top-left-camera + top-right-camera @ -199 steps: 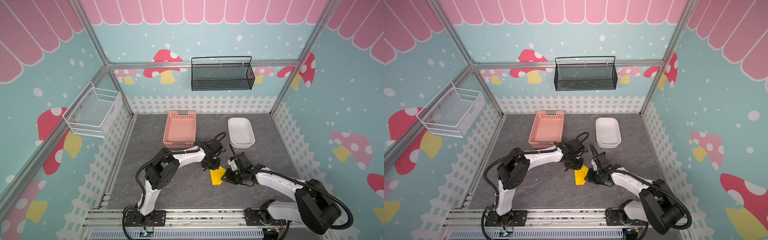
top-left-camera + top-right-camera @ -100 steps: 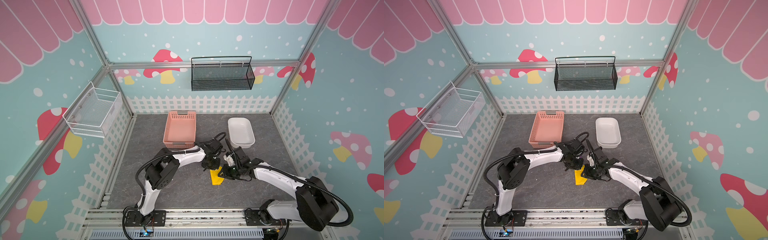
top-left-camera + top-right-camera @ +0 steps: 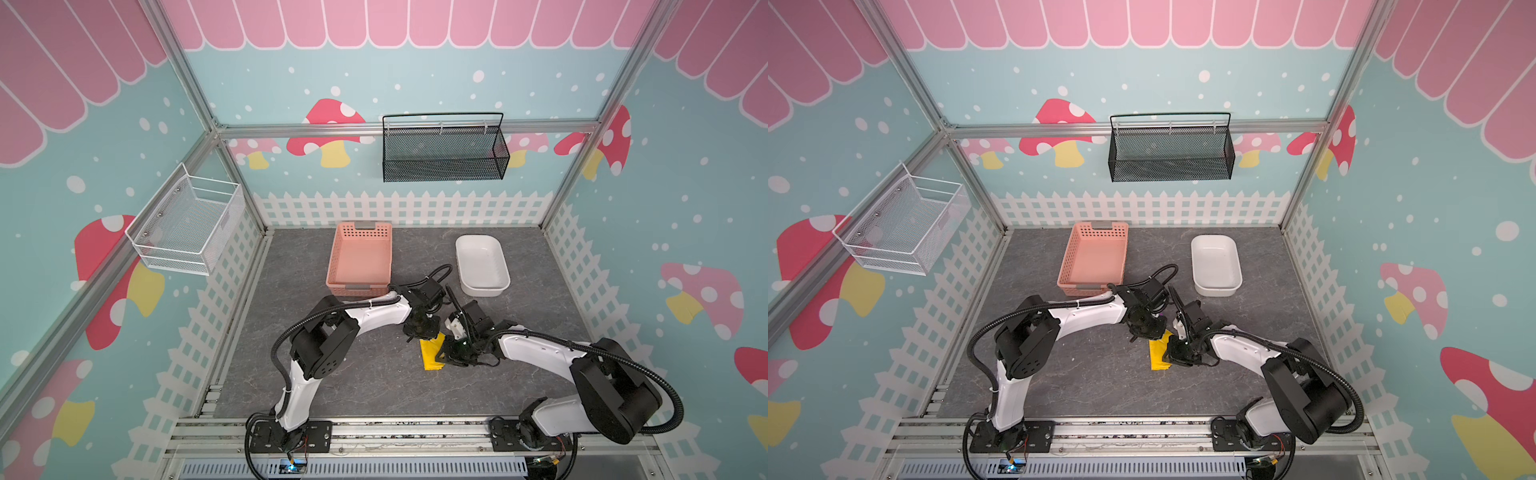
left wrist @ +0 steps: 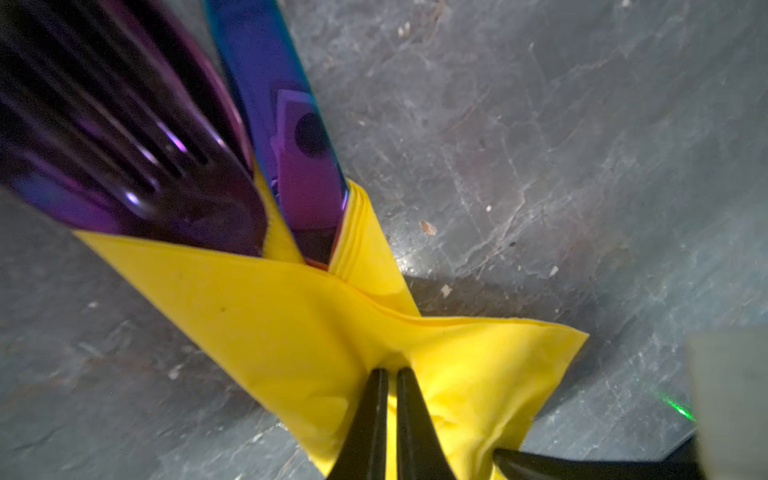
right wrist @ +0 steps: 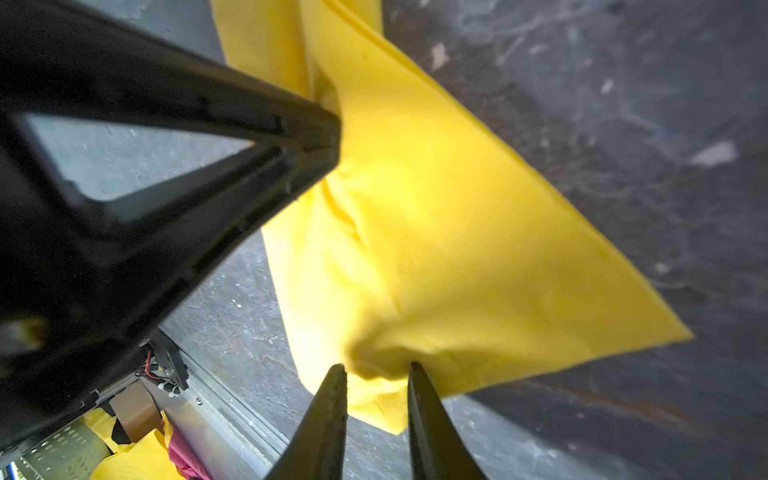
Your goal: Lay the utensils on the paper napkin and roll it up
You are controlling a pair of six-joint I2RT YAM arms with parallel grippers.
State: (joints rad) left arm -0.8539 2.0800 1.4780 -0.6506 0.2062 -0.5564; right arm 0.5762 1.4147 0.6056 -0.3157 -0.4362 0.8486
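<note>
(a) left arm [image 3: 374,314]: glossy white tubular link shells between matte black joint housings; bulky black elbow block [image 3: 328,353] with cluster of small screw holes on side face. Black corrugated cable hose [image 3: 275,353] loops outside links. Black perforated base plate [image 3: 291,432] at foot.
(b) right arm [image 3: 536,351]: same white-and-black build; large rounded black housing [image 3: 611,395]; small green lamp [image 3: 462,343] at wrist.
(c) left claw [image 4: 391,372], right claw [image 5: 377,365]: slim black fingers [image 5: 328,419] tapering to narrow tips.
</note>
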